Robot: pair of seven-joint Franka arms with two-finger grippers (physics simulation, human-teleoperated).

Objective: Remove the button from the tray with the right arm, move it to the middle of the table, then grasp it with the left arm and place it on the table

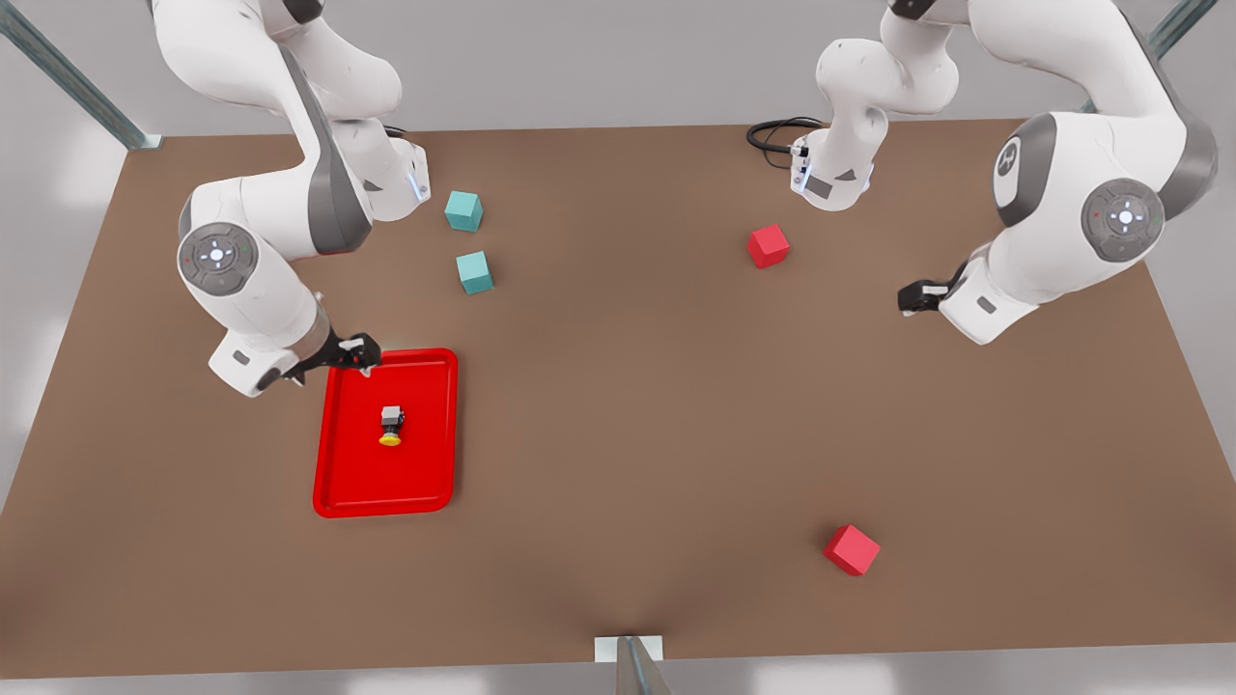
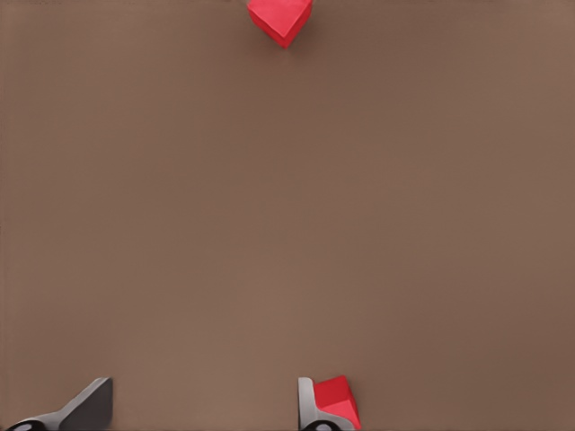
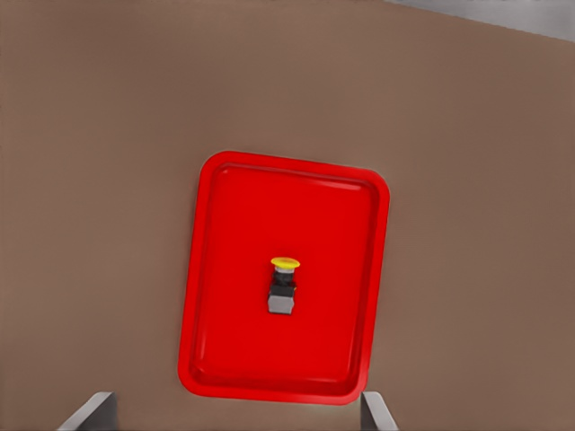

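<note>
The button (image 1: pixel 391 426), a small grey-black box with a yellow cap, lies on its side near the middle of the red tray (image 1: pixel 338 463) at the front view's left. In the right wrist view the button (image 3: pixel 284 287) sits on the tray (image 3: pixel 225 269) well beyond my fingertips. My right gripper (image 1: pixel 357 355) hovers open over the tray's far rim, nothing between its fingers (image 3: pixel 90 411). At the front view's right, my left gripper (image 1: pixel 917 297) waits open above bare table (image 1: pixel 618 405), holding nothing.
Two teal cubes (image 1: pixel 463 210) (image 1: pixel 474 272) stand behind the tray. One red cube (image 1: pixel 769 245) sits at the back right, another (image 1: pixel 852 549) at the front right. In the left wrist view a red cube (image 2: pixel 340 398) lies just past one finger (image 2: pixel 310 409).
</note>
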